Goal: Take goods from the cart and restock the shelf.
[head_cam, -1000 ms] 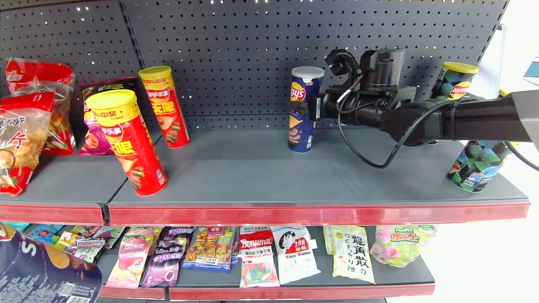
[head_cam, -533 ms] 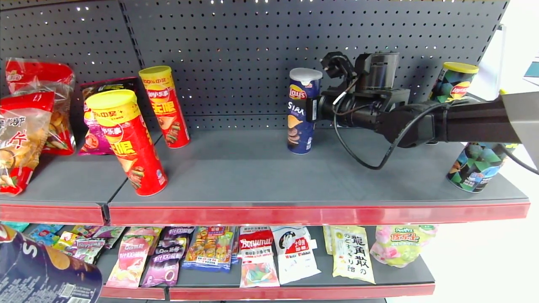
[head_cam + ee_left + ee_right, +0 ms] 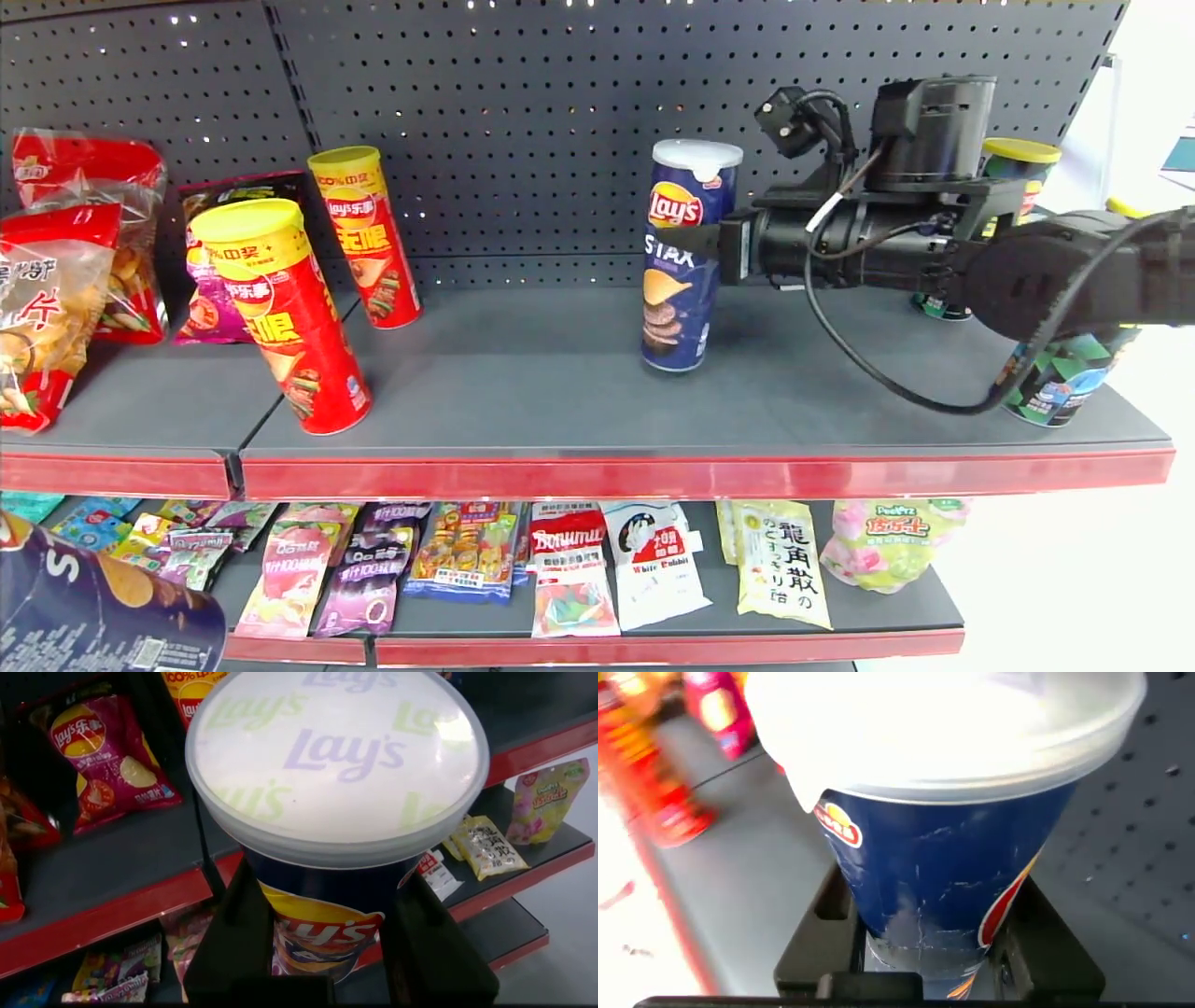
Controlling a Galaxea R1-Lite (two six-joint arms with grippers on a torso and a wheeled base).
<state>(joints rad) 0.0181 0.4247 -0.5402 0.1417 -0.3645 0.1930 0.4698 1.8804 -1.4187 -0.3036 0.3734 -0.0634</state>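
At the lower left, in front of the lower tier, our left tool [image 3: 327, 943] is clamped around a second blue can [image 3: 84, 607], lid toward its wrist camera, waiting its turn. On the upper shelf [image 3: 560, 392] the near red can [image 3: 280, 317] leans at the left end.

Right of it lies a bare stretch, and there stands the blue can [image 3: 686, 308], upright with its long axis vertical. Our right tool [image 3: 695, 247] has closed on it a little above the middle, reaching in level from the right. The base sits at the shelf surface (we cannot tell whether it rests there or hangs just above).

We judge the grasp only just begun. The can lies to the left of the wrist, so if the fingers let go, the way out is straight back to the right. There a patterned can [image 3: 1060, 383] stands near the arm, and we would mind it.
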